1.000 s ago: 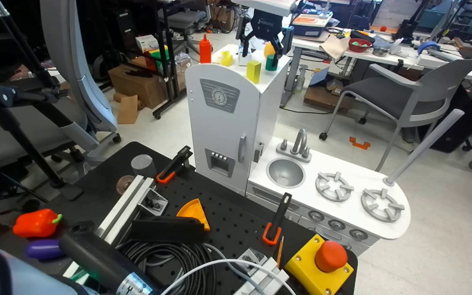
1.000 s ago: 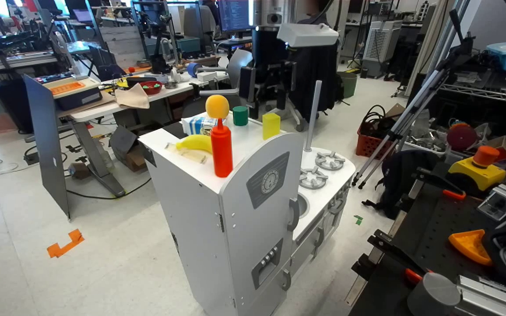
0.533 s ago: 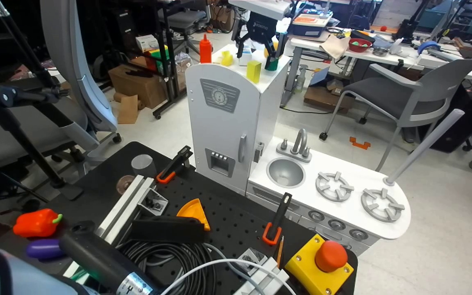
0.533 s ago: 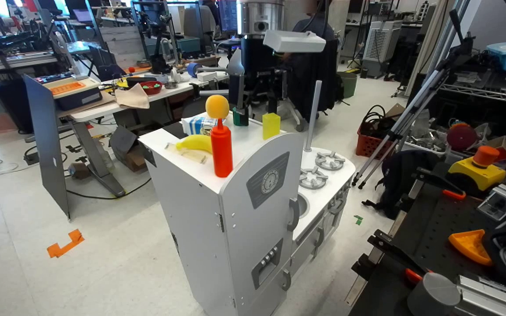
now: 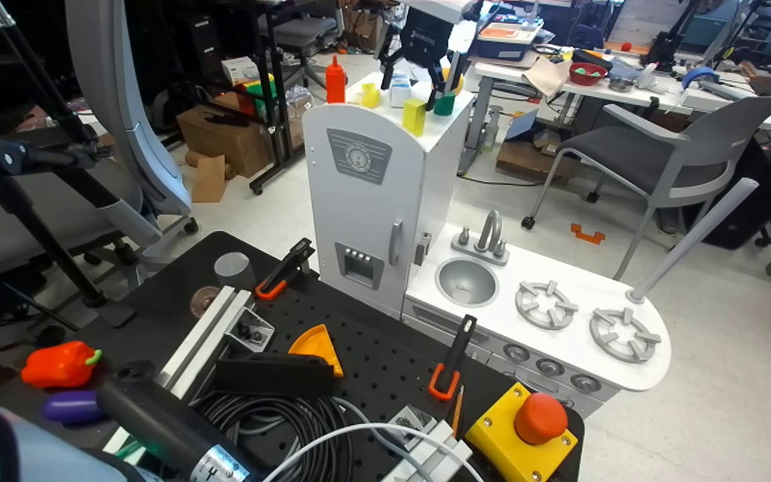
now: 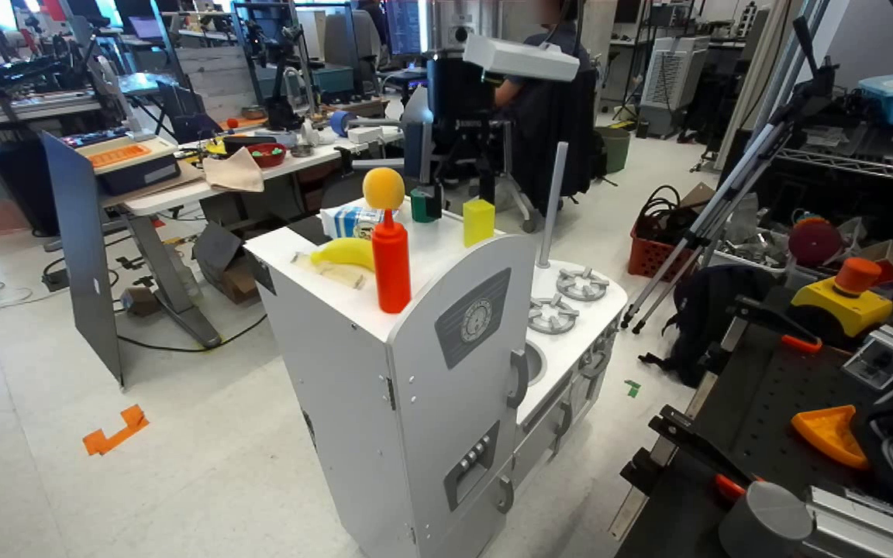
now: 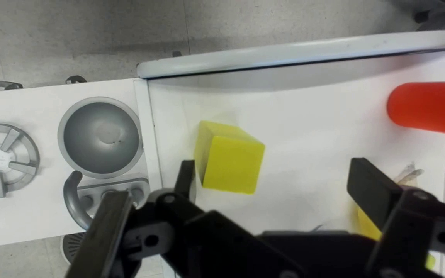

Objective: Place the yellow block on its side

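In both exterior views the pale floor (image 5: pixel 727 435) is marked with orange tape (image 6: pixel 115 430). A grey chair (image 5: pixel 620 147) is set near a cluttered white desk (image 6: pixel 299 164). In an exterior view bright patches (image 6: pixel 1 14), possibly windows, are blurred far back.

One bright-yellow rectangular block (image 7: pixel 231 162), one red squeeze bottle (image 6: pixel 393 269), two round grey toy burners (image 5: pixel 565 306) and two black-and-orange clamps (image 5: pixel 454 355) are visible.
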`<state>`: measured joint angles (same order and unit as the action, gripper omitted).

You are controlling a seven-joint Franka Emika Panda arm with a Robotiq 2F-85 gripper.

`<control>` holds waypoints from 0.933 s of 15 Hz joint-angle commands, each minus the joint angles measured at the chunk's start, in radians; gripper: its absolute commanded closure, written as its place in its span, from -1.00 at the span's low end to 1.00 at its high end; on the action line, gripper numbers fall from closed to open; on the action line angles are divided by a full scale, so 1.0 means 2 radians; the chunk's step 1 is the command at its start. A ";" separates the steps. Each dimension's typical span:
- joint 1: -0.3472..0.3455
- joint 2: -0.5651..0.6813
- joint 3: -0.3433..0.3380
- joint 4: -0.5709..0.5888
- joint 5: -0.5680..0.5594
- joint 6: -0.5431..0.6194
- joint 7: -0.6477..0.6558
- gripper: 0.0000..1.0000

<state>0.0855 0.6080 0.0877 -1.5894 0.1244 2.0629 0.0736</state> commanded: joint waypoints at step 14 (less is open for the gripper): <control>-0.009 -0.008 -0.018 0.012 0.012 0.018 0.035 0.81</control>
<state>0.0761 0.5941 0.0611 -1.5880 0.1237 2.0705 0.1096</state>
